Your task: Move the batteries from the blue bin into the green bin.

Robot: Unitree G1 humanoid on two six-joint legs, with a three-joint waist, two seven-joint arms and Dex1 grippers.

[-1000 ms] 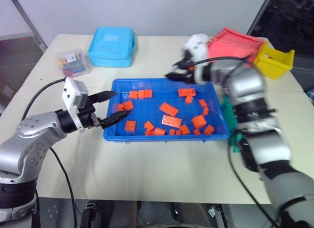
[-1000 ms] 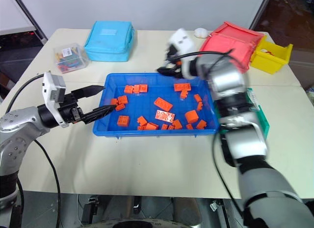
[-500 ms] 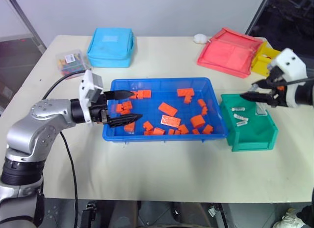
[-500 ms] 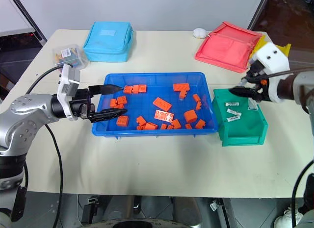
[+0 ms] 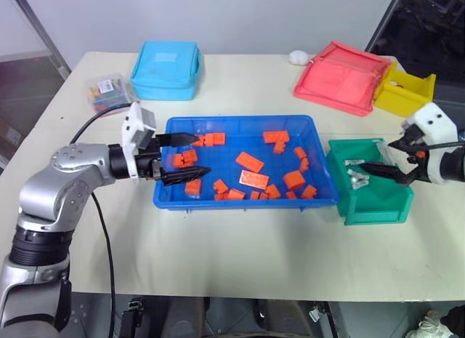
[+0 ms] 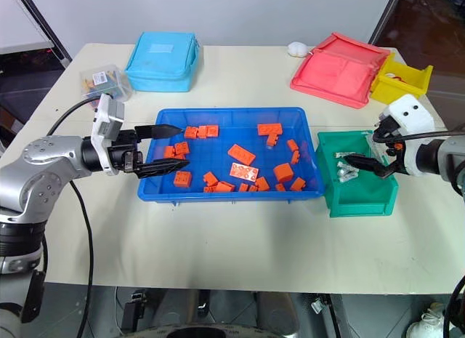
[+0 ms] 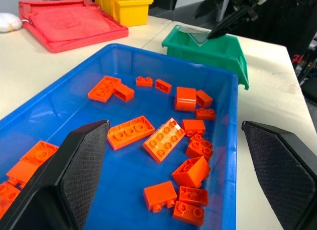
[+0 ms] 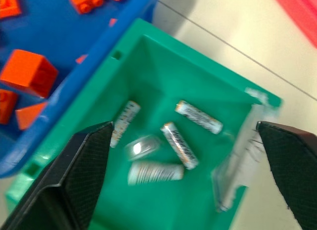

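Both pincers [image 5: 182, 155] [image 8: 188, 161] gape empty; the batteries' [image 8: 178, 143] label print is unreadable.

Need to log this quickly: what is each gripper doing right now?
Left gripper: open, empty, over the blue bin.
Right gripper: open, empty, over the green bin.

Head stereo pair: high, angled down over the table [image 5: 240, 258], whole tabletop shared. Left wrist: low, close, across blue bin [image 7: 225, 136]. Right wrist: close, down into green bin [image 8: 163, 81].
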